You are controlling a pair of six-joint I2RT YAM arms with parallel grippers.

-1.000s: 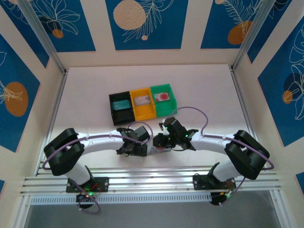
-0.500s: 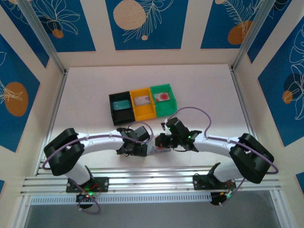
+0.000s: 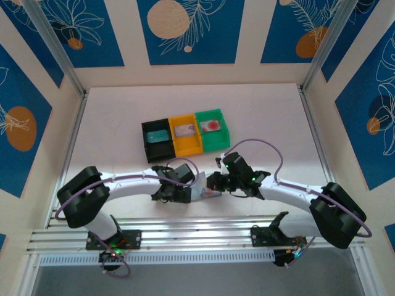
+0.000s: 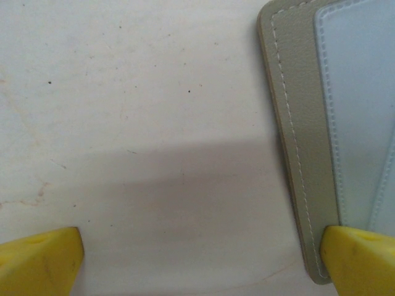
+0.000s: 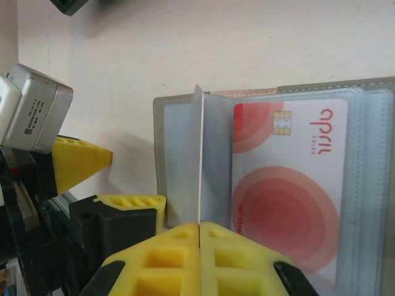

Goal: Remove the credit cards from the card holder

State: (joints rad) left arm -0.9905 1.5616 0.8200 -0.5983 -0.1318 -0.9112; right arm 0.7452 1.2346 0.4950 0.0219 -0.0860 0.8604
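**Pinching a pocket leaf, one card left**

Both arms bend inward, wrists meeting over the small flat grey-taupe card holder (image 4: pixel 296 135), open on the white table (image 3: pixel 265 111). The left gripper (image 4: pixel 200 259) is spread wide, one yellow finger (image 4: pixel 361 259) on the holder's corner. The right gripper (image 5: pixel 199 231) clamps a clear plastic pocket leaf (image 5: pixel 199 154) standing on edge. Beside it, a pale card with red circles (image 5: pixel 290 185) sits pocketed, yet to come out. Farther off, three cards (image 3: pixel 184 130) lie in black, orange and green bins (image 3: pixel 188 146).
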